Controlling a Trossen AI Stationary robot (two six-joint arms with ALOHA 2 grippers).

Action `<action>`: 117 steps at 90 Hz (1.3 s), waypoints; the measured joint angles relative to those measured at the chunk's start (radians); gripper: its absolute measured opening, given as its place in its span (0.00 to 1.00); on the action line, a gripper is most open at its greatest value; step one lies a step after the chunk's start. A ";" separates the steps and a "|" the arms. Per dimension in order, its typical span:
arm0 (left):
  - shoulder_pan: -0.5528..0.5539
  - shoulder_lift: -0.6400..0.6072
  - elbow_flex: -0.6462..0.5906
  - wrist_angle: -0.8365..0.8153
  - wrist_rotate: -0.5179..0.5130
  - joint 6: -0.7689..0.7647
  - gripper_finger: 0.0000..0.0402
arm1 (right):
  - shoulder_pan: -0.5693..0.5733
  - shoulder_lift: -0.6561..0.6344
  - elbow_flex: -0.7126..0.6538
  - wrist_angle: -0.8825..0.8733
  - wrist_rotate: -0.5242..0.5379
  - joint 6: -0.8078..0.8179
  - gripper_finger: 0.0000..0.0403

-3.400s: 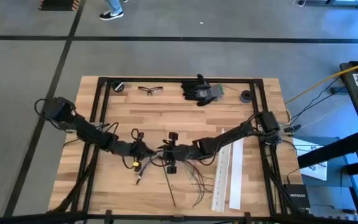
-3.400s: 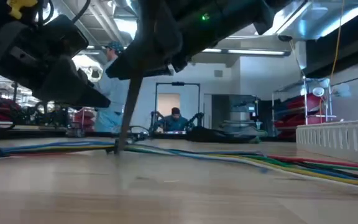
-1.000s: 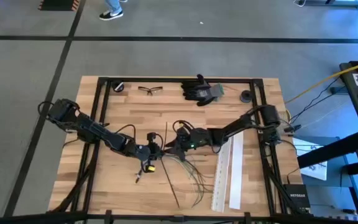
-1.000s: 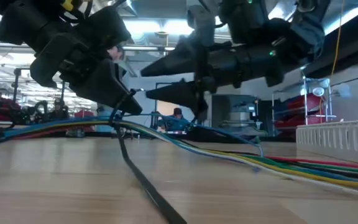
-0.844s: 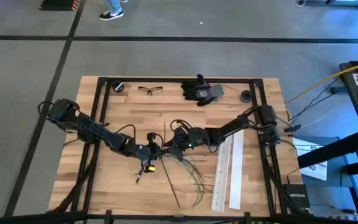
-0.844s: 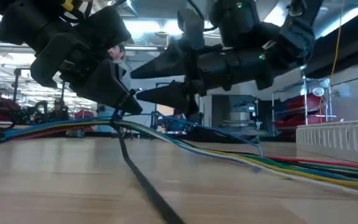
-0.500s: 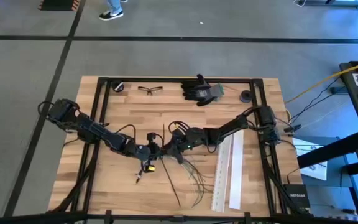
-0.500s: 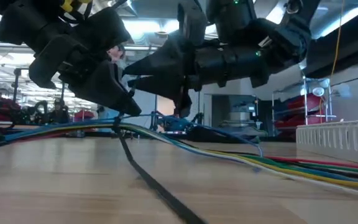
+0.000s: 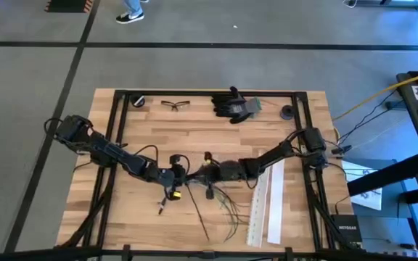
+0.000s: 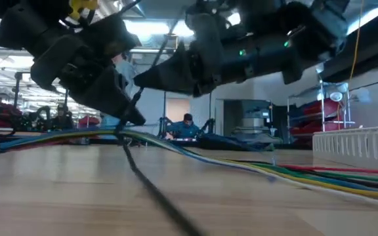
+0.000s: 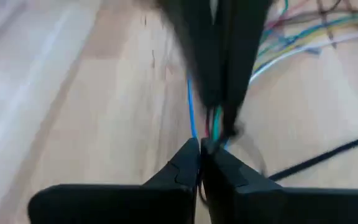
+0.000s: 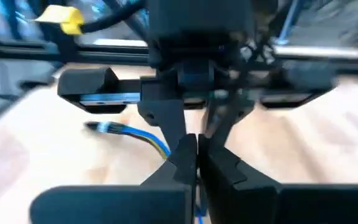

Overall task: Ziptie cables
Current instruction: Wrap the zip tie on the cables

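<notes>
Since the frame from half a second earlier, the right arm's black two-finger gripper (image 9: pixel 197 176) has rolled over and shifted slightly away from the left arm, but the two dark tips still nearly meet over the middle of the wooden table (image 9: pixel 194 123). The left arm's black two-finger gripper (image 9: pixel 182 176) sits where it was, its fingers (image 11: pixel 185 165) pressed together on the gathered end of the bundle of thin, flexible coloured cables (image 10: pixel 254 167); the left wrist view shows blue, green and red strands pinched right at the tips. That hold looks meant to keep the loose strands collected at one spot, lifted slightly off the wood, so that a tie can go round them. A thin black strip, which looks like the zip tie (image 10: pixel 151 191), hangs from the pinch point and trails across the table toward the low camera. The right gripper's fingers (image 12: pixel 182 155) are likewise closed tight, meeting the left tips head-on, with a blue-and-yellow strand beside them; whether they actually clamp a cable or the strip I cannot tell. The free ends of the cables fan out toward the near edge, just short of the two long white perforated strips (image 9: pixel 263 203). Black gloves (image 9: pixel 231 104) and safety glasses (image 9: pixel 175 104) lie well apart at the far edge.
</notes>
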 joint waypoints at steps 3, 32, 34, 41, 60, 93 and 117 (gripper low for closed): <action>-0.006 0.000 -0.004 0.005 0.006 -0.009 0.00 | 0.009 -0.019 -0.001 -0.021 0.041 -0.025 0.00; -0.078 0.017 -0.005 0.089 -0.044 0.104 0.00 | -0.006 -0.142 0.000 -0.280 0.321 -0.212 0.00; -0.082 0.019 -0.005 0.088 -0.052 0.108 0.00 | -0.009 -0.143 0.000 -0.287 0.333 -0.220 0.00; -0.097 0.029 -0.005 0.085 -0.075 0.127 0.00 | -0.018 -0.144 0.000 -0.305 0.382 -0.246 0.00; -0.132 0.030 -0.005 0.079 -0.086 0.188 0.00 | -0.063 -0.145 0.001 -0.410 0.476 -0.281 0.00; -0.173 0.034 -0.007 0.044 -0.058 0.185 0.00 | -0.154 -0.302 0.001 -0.568 0.553 -0.296 0.00; -0.140 0.034 -0.006 0.049 -0.076 0.099 0.00 | -0.134 -0.455 0.000 -0.848 0.326 0.106 0.09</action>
